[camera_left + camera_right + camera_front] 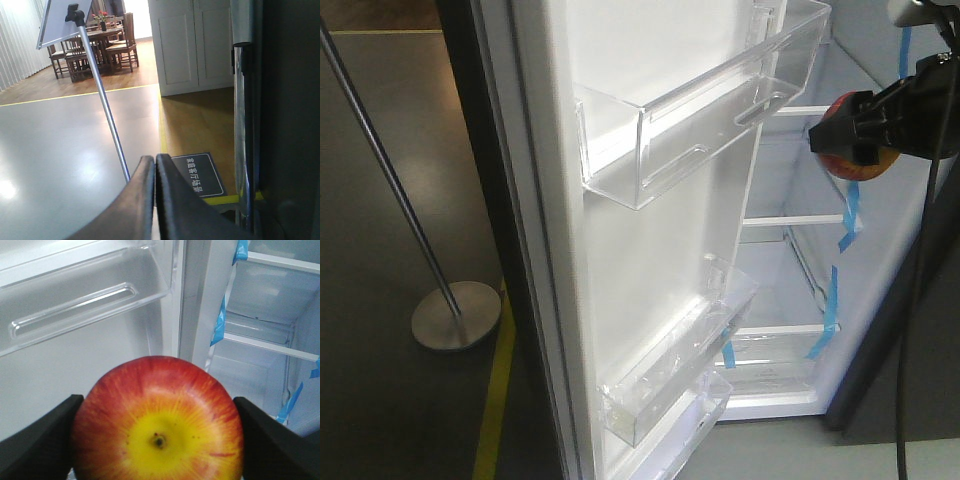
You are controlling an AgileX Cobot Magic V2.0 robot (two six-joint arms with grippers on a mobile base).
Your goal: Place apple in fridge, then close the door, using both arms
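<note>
Small round red apple with a yellow patch around its pit [157, 422]: pinched between the two black fingers of the right gripper [855, 135], held in the air at the mouth of the open white-lined fridge [785, 170], level with the upper shelves and blue tape strips [850, 215]. Just left of it stands the open door [620, 260], a white inner liner carrying clear plastic bins [710, 110]. Left gripper [155, 172]: fingers pressed together on nothing, above the glossy grey floor [60, 150] and beside a dark upright panel [287, 125].

door [650, 260] at left, fridge [790, 290] at right, apple [860, 167] before fridge, stand [455, 315] far left
</note>
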